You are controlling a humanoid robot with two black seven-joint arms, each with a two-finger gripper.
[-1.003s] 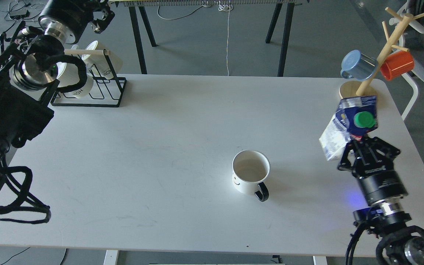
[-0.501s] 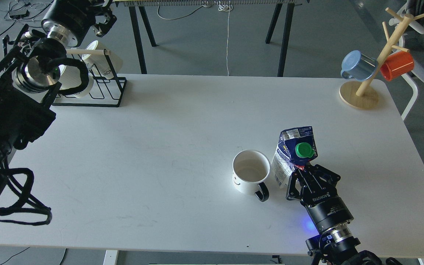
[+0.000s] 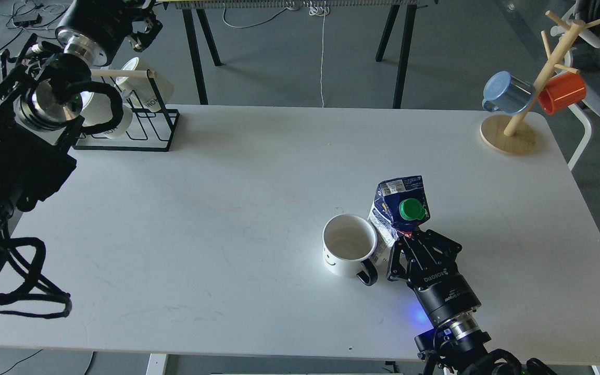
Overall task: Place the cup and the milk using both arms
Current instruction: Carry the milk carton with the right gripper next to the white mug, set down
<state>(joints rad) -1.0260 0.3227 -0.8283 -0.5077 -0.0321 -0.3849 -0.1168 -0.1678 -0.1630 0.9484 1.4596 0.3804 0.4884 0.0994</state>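
A white cup point(image 3: 348, 246) with a smiley face and a black handle stands upright on the white table point(image 3: 237, 198), right of centre. A blue and white milk carton point(image 3: 397, 208) with a green cap stands tilted against the cup's right side. My right gripper point(image 3: 409, 240) comes in from the bottom right and is shut on the carton's upper part. My left gripper point(image 3: 142, 25) is high at the top left, above a black rack, far from the cup. Its fingers are dark and cannot be told apart.
A black wire rack point(image 3: 138, 122) with white paper cups stands at the table's back left corner. A wooden mug tree point(image 3: 519, 109) with a blue mug point(image 3: 505, 92) and an orange mug point(image 3: 561, 91) stands at the back right corner.
My right gripper carried the milk carton from the right edge near the mug tree down and left to the cup. The cup has shifted slightly left. The left arm barely moved.
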